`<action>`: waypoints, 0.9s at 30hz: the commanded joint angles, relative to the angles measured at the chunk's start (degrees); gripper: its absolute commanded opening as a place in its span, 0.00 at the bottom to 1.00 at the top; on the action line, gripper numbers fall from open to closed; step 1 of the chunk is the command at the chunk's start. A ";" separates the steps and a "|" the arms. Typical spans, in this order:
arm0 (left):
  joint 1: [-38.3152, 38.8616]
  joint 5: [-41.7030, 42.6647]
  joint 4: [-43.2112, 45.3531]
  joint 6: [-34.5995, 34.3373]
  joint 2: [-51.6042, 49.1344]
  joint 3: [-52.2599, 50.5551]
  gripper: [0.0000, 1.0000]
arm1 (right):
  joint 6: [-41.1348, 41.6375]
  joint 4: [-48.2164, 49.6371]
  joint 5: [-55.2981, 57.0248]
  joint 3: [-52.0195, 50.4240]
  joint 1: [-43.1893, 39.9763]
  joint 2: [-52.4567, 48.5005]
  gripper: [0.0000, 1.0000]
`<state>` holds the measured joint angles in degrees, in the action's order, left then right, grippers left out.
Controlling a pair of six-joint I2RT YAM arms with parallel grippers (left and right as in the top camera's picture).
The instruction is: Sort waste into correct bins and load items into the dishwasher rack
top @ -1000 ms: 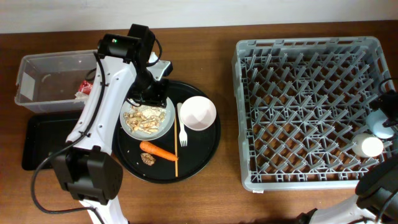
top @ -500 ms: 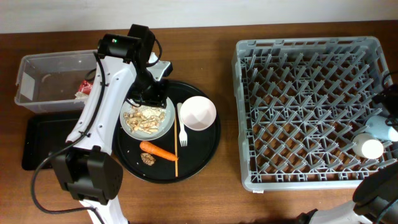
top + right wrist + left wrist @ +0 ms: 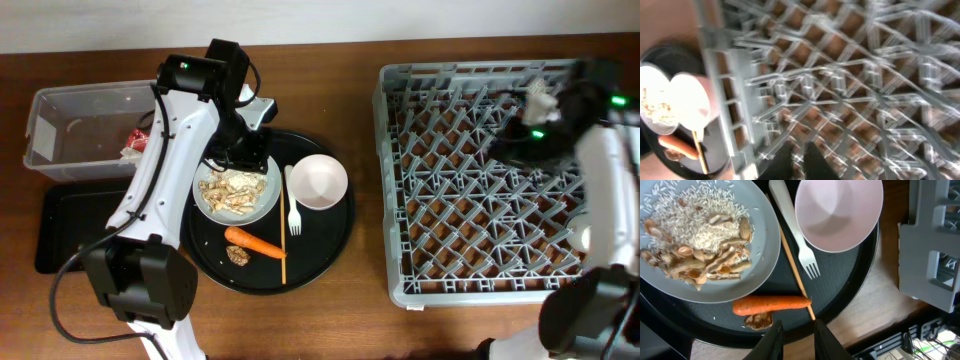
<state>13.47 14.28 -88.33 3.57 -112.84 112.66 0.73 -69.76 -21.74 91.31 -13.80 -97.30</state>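
Two arms work over one brown wood-grain table [image 3: 365, 120]; a pale wall runs along its far edge.

Bins, two: one clear plastic box [image 3: 60, 150] at your far left, holding one red crinkled wrapper [image 3: 140, 138]; one shallow black rectangular tray [image 3: 70, 235] just in front of the box.

Round black tray [image 3: 320, 240], one, carrying:
- one pale grey plate [image 3: 765, 255], heaped with beige food scraps [image 3: 695, 235] of rice and shell-like bits;
- one pink bowl [image 3: 839, 212], upright, just right of the plate;
- one white plastic fork [image 3: 792, 227] and one thin wooden chopstick [image 3: 796, 277], lying side by side between plate and bowl;
- one orange carrot [image 3: 771, 305], its tip touching the chopstick;
- one small brown lump [image 3: 758, 321], touching the carrot.

Dishwasher rack [image 3: 450, 230], one: a grey grid crate with rows of pegs, at your right. One pale cup [image 3: 581, 237] shows near its right wall, mostly hidden behind the right arm.

Left pincer [image 3: 797, 340]: fingers apart, gripping nothing, poised over the round tray by the plate's far edge.

Right pincer [image 3: 799, 162]: above the rack's grid. The wrist view is smeared, but you can tell that it is nearly closed.
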 commanded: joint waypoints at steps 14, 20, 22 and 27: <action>-0.13 0.02 0.24 -0.37 0.33 0.63 0.21 | 9.44 17.55 10.60 0.79 28.15 -18.97 0.04; -0.13 0.02 0.20 -0.37 0.33 0.63 0.21 | 9.20 26.21 5.20 0.79 29.33 -19.02 0.05; -0.13 0.02 0.20 -0.37 0.33 0.63 0.21 | 9.20 27.06 3.39 0.79 29.33 -19.02 0.05; -0.13 0.02 0.17 -0.37 0.33 0.63 0.21 | 9.25 30.84 -0.76 0.79 29.62 -19.04 0.07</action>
<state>13.47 14.28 -88.09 3.57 -112.84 112.66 10.15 -40.88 -16.27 91.26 13.58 -116.11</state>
